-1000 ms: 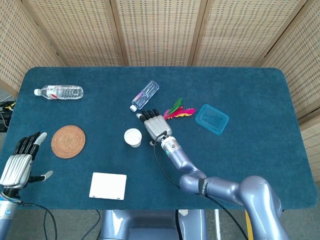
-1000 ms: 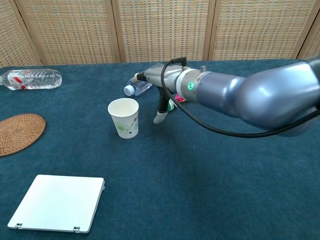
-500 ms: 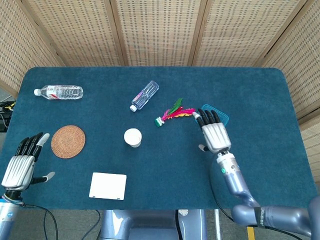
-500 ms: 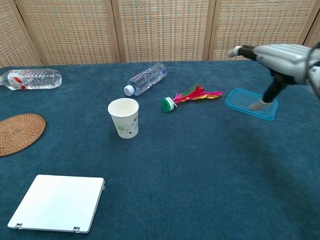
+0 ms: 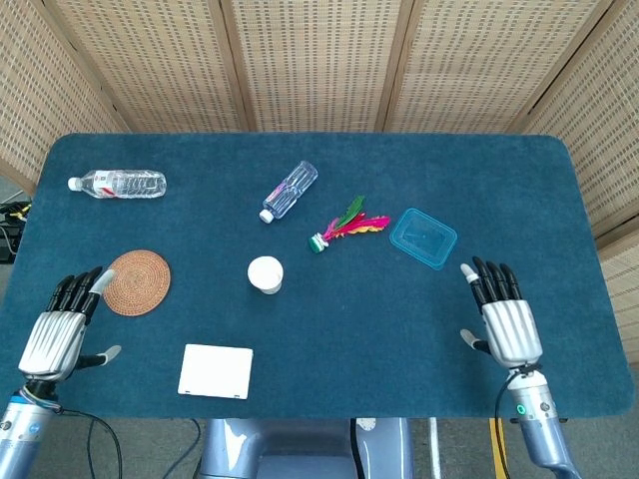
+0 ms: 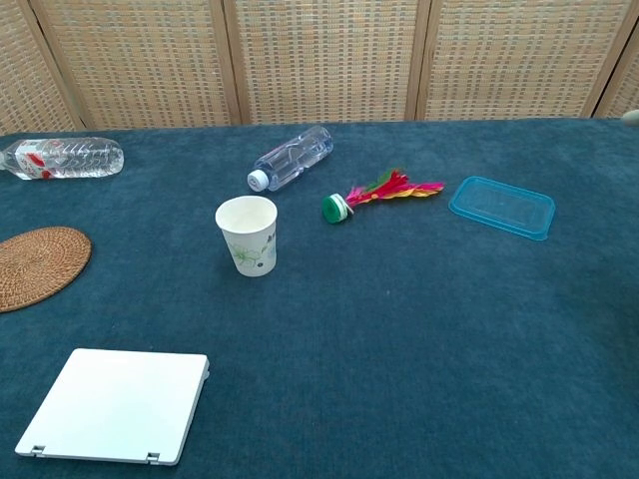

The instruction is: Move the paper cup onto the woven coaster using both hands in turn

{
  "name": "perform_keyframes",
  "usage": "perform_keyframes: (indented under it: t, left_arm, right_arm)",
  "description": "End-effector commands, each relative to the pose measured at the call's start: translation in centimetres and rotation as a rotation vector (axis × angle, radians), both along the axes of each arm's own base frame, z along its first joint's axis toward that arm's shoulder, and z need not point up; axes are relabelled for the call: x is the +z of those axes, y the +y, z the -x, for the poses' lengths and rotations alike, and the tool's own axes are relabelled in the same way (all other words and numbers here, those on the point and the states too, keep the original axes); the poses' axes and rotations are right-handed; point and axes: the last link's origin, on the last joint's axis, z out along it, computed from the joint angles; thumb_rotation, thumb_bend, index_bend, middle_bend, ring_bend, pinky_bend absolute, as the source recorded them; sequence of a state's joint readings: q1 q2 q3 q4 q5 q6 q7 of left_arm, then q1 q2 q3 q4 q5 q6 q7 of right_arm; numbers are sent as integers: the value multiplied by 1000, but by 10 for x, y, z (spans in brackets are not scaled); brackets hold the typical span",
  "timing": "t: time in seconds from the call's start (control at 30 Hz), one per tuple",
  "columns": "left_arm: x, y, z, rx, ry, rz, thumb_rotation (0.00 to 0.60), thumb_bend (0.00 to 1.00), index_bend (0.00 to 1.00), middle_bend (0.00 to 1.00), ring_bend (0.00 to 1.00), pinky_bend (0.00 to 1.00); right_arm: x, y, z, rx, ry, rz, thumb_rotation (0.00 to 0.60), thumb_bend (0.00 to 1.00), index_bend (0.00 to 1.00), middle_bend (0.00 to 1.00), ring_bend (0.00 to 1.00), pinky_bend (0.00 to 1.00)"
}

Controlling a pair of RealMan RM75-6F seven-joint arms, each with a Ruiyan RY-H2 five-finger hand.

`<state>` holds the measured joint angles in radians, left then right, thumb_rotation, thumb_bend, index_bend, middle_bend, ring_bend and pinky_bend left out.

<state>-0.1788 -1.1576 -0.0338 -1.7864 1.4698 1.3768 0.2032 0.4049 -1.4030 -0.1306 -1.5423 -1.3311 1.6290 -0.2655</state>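
Paper cup point(image 5: 266, 274) stands upright mid-worktop in the head view, woven coaster point(image 5: 136, 282) well apart at its nine o'clock; the right hand point(image 5: 505, 323) has pulled back from the cup to three o'clock, fingers spread, empty — the left hand point(image 5: 60, 335) likewise released, near the coaster. Chest view shows no hands, cup point(image 6: 248, 234) untouched — probably the left's turn.

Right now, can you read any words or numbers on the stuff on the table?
No text here is readable.
Left water bottle: red and white label, too blurred to read.
Paper cup: a green printed pattern, no letters I can make out.
Clear bottle, blue lid, white board, woven coaster: no writing visible.
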Motion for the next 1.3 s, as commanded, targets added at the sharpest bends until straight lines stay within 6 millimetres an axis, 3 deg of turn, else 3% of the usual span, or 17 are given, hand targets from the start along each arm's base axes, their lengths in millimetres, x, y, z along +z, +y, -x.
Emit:
perform_keyframes:
  t: [0.03,0.33,0.47,0.67,0.93,1.3]
  left_arm:
    - [-5,9,-13,-40,9,14,600,141,0,0,0,0]
    - [-15,64,-72,-185,44,102,600,143,0,0,0,0]
    - [-30,93,-98,-230,86,181,600,143,0,0,0,0]
    - [-56,122,-130,-263,142,255,600,142,0,0,0,0]
    - [-90,151,-156,-272,263,325,600,144,0,0,0,0]
    - [-123,167,-173,-229,377,400,600,155,0,0,0,0]
  right_arm:
    - [6,10,9,4,-11,15,600,84,0,0,0,0]
    - [23,12,18,6,-59,71,600,83,0,0,0,0]
    - [26,11,24,-10,-80,74,600,83,0,0,0,0]
    - [28,10,27,-17,-95,72,600,84,0,0,0,0]
    - [35,8,34,-33,-125,91,600,84,0,0,0,0]
    - [40,7,39,-44,-152,105,600,84,0,0,0,0]
